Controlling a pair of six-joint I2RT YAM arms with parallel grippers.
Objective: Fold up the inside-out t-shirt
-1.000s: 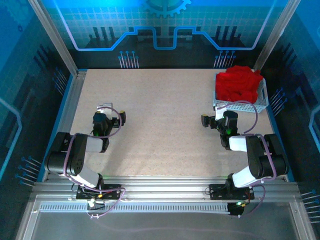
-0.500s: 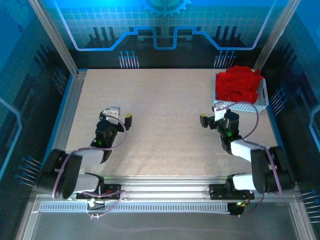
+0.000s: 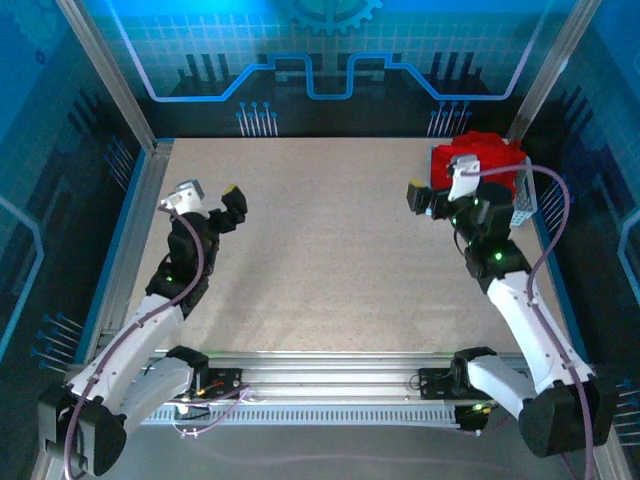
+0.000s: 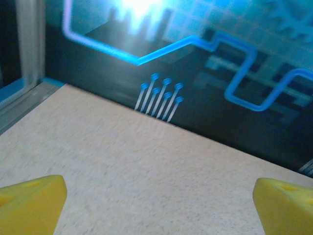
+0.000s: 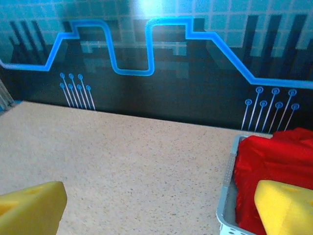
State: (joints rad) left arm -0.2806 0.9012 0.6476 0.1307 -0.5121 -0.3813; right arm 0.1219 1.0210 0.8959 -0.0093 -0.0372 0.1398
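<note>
Spanning the scene, the table (image 3: 330, 250) bears a white mesh basket (image 3: 522, 203) at its far right; the inside-out t-shirt (image 3: 478, 158) lies bunched inside; the right gripper (image 3: 438, 192) beside it and the left gripper (image 3: 210, 197) at the left, 2 in all, gape wide, empty.

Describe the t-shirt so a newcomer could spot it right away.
On the speckled beige table, look to the far right corner for a white mesh basket. The t-shirt is the bright red cloth heaped inside, the only red thing there.

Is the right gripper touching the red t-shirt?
No. In the right wrist view one finger overlaps the t-shirt, but the gripper is well above it.
</note>
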